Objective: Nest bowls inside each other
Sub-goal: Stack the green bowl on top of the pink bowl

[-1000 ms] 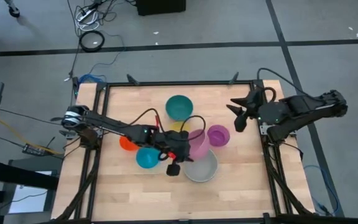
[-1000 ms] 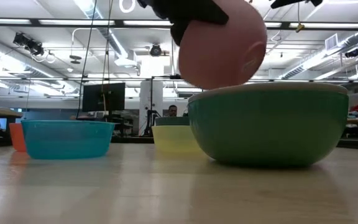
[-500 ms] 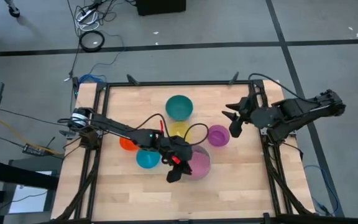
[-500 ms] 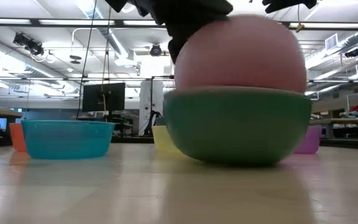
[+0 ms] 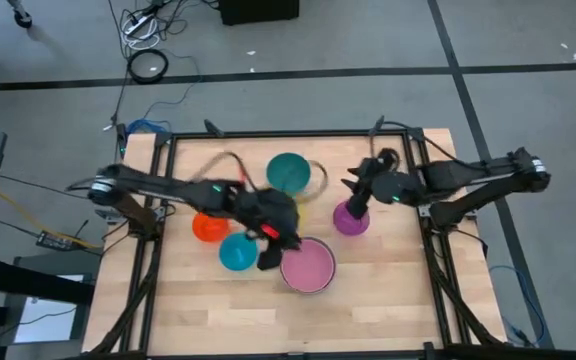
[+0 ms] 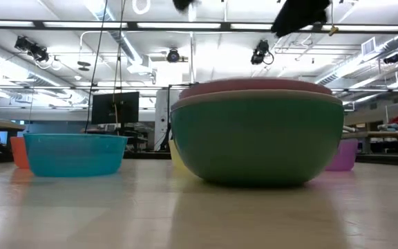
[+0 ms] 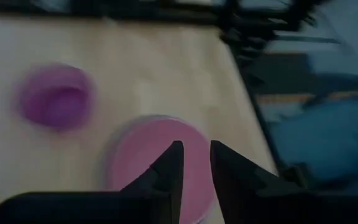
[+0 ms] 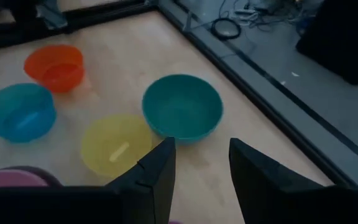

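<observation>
The pink bowl [image 5: 308,266] sits nested in a larger bowl [image 6: 258,145], which looks green in the low view; only the pink rim [image 6: 254,87] shows above it. My left gripper [image 5: 267,258] hangs open just left of this pair, above the table, touching nothing; its wrist view looks down on the pink bowl [image 7: 157,158]. My right gripper [image 5: 350,198] is open above the purple bowl [image 5: 350,219]. Resting on their bases on the table are the teal bowl [image 8: 182,107], yellow bowl [image 8: 117,147], light blue bowl [image 8: 16,113] and orange bowl [image 8: 55,67].
The wooden table [image 5: 388,290] has a dark frame around its edges. Bare wood lies along the near edge and at the near right corner. The loose bowls crowd the table's middle, left of and behind the nested pair. Cables trail over the left arm.
My left gripper has lowered the pink bowl into the larger bowl, let go of it, and risen away toward the table's left. The larger bowl has slid a little to the left. My right gripper has moved in from the right edge and down, to above the purple bowl.
</observation>
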Robot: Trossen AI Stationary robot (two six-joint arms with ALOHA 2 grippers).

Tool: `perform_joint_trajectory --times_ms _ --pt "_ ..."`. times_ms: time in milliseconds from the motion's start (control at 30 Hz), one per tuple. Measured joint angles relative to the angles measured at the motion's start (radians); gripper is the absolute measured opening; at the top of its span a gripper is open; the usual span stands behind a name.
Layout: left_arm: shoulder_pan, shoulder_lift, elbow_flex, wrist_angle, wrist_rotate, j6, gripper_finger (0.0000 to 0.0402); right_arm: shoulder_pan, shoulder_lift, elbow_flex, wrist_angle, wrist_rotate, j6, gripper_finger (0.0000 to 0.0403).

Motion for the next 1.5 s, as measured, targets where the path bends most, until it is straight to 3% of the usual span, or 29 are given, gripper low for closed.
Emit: perform_joint_trajectory --times_ms 200,367,467,633,967,1500 --pt "0.003 -0.221 0.101 -0.089 -0.246 0.018 0.0089 -0.215 0.182 0.02 0.22 -0.28 -0.17 0.0138" --pt "0.003 -0.35 0.102 -0.104 -0.387 0.007 0.0089 -0.347 0.408 0.167 0.231 -0.469 -0.142 0.0139" --pt "0.003 -0.387 0.102 -0.113 -0.415 0.005 0.009 -0.372 0.544 0.262 0.226 -0.551 -0.146 0.0141" --pt "0.003 -0.408 0.102 -0.178 -0.471 -0.02 0.009 -0.366 0.737 0.435 0.195 -0.56 -0.174 0.0144" --pt "0.003 -0.389 0.096 -0.279 -0.479 -0.09 0.009 -0.352 1.01 0.753 -0.089 -0.46 -0.206 0.0149" --pt "0.003 -0.39 0.071 -0.281 -0.487 -0.124 0.009 -0.345 1.048 0.796 -0.087 -0.547 -0.205 0.0212"
